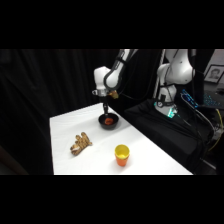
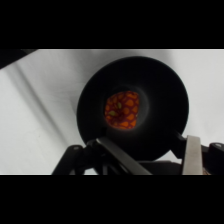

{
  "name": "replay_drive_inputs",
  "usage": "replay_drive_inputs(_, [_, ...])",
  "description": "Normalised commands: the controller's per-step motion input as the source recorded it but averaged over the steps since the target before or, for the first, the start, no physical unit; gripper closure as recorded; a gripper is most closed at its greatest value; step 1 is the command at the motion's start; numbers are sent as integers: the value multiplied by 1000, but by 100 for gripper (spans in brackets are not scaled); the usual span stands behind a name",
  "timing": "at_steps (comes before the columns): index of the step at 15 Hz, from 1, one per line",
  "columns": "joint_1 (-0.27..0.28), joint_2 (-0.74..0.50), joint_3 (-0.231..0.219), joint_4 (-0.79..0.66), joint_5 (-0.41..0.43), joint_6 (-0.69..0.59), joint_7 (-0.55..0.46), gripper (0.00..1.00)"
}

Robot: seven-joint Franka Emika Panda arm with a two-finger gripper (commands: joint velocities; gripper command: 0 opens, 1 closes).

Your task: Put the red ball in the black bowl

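Red ball (image 2: 122, 110) resting in black bowl (image 2: 165, 85), gripper (image 2: 150, 152) spread empty above; careless retraction may tip the bowl.

White arm reaches down; pincer (image 1: 106, 111) points straight downward, fingers (image 2: 192, 155) spread.

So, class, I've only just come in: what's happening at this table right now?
A white robot arm's gripper hangs right above the black bowl near the table's far edge. The red ball lies inside the bowl, and the open fingers hold nothing. Nearer the camera stand a yellow cup and a tan lumpy object, both untouched.
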Motion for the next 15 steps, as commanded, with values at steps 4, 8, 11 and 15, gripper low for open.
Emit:
replay_drive_inputs(4, [-3, -425, -43, -63, -226, -302, 71, 0])
replay_drive_inputs(8, [23, -459, -80, -5, -255, -416, 120, 0])
replay_drive_inputs(11, [31, -387, -73, 70, -227, -385, 138, 0])
replay_drive_inputs(15, [45, -244, -51, 108, -174, -288, 127, 0])
